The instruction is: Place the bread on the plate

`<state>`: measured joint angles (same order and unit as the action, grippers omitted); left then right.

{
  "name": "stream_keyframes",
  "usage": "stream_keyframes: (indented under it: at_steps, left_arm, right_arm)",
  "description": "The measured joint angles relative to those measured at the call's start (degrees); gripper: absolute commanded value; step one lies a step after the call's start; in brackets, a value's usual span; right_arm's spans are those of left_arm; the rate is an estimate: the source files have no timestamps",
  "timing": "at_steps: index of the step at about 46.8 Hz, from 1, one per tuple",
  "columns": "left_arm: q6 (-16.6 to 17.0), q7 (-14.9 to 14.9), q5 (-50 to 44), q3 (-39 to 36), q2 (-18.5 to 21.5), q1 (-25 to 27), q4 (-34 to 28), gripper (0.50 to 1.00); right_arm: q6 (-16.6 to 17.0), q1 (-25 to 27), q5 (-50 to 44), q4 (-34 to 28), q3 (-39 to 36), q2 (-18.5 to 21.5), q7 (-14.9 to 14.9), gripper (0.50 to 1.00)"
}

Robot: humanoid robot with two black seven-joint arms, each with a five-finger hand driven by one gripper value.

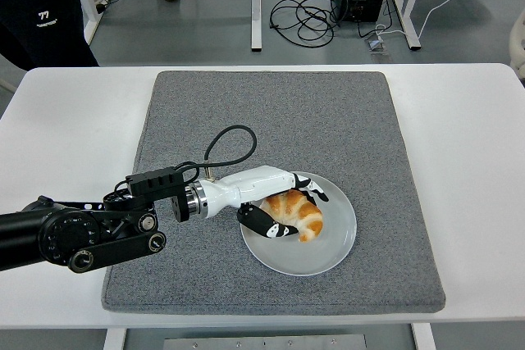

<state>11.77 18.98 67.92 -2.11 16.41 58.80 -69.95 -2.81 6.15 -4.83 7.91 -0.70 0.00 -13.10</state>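
Note:
A golden croissant [297,214] lies on the round white plate [335,245], on its left half. My left hand [292,212], white-shelled with black fingertips, reaches over the plate's left rim. Its fingers [317,195] arch over the far side of the bread and its thumb [267,228] lies at the near left side. The fingers look loosened and stand just off the bread, which rests on the plate. The right arm is out of view.
The plate sits on a grey mat [271,112] covering the middle of the white table [467,161]. A black cable [232,143] loops up from my left wrist. A person in dark clothes [41,10] stands at the far left corner.

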Motion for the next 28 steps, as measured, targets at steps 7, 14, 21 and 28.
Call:
stream_keyframes:
  at_steps: [7,14,21,28]
  left_arm:
    - [0.0,0.0,-0.8,0.3,0.5,0.0,-0.6,0.819]
    - [0.0,0.0,-1.0,0.3,1.2,-0.1,-1.6,0.836]
    - [-0.1,0.0,-1.1,0.3,2.2,-0.1,-2.9,0.886]
    - [-0.2,0.0,-4.7,1.5,3.5,-0.1,-4.3,0.946]
  right_arm:
    - [0.0,0.0,0.0,0.0,0.0,0.0,0.0,1.0]
    - [0.0,0.0,0.0,0.0,0.0,0.0,0.0,1.0]
    - [0.0,0.0,0.0,0.0,0.0,0.0,0.0,1.0]
    - [0.0,0.0,0.0,0.0,0.0,0.0,0.0,1.0]
